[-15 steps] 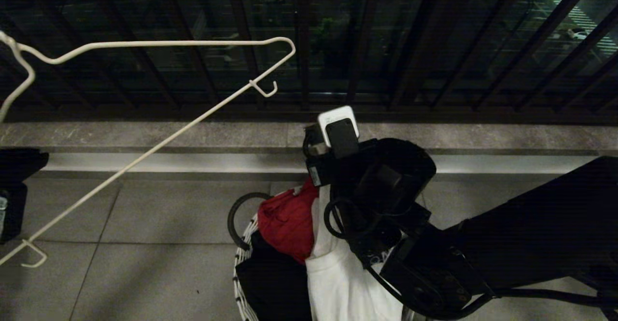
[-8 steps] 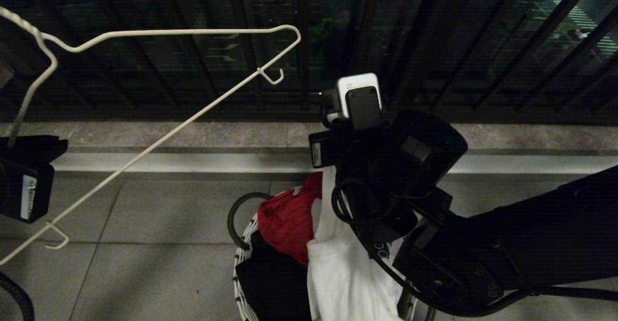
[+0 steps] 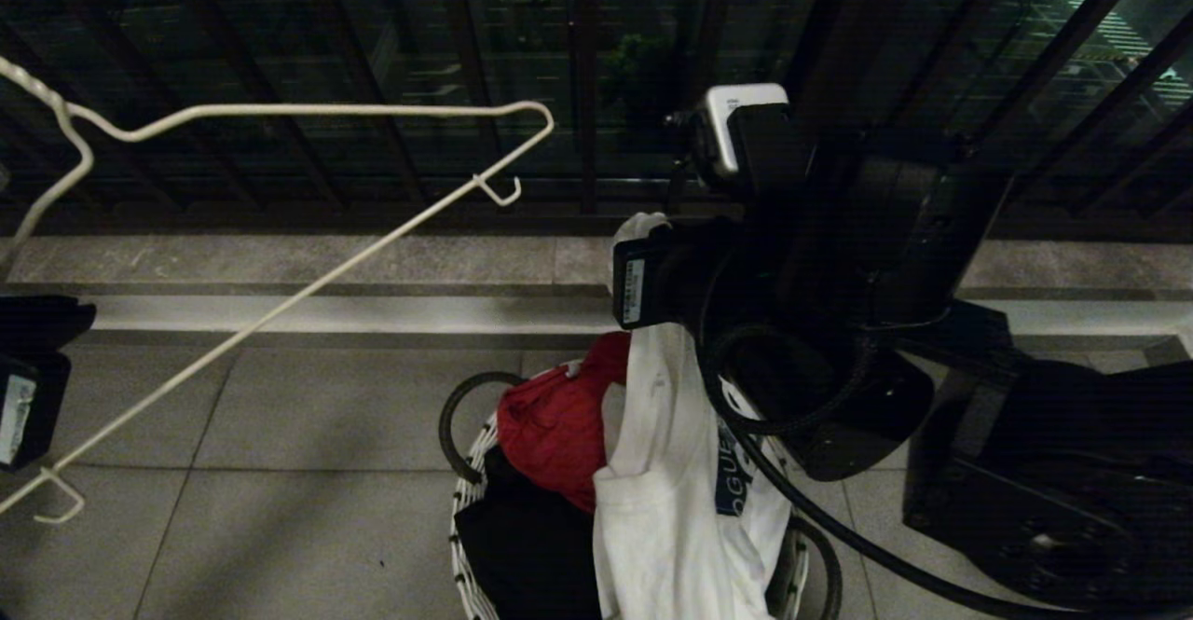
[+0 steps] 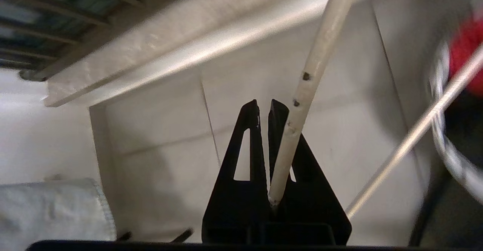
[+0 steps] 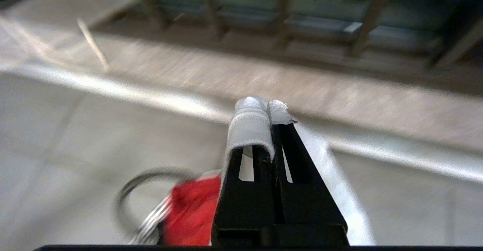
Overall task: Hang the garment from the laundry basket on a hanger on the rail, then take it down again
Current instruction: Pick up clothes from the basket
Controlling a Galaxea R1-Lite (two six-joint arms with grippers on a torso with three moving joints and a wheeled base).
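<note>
Above the laundry basket, the right gripper grasps the garment, the hanger clenched in the left gripper far left.

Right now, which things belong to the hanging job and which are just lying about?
In the job: white T-shirt, wire hanger, laundry basket, right end effector, left end effector.
Lying about: red cloth, black garment, dark railing.

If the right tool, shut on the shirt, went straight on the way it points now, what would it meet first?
Probably the stone ledge under the railing. The right tool points over it with the shirt pinched; nothing else shows between, though depth is unclear.
</note>
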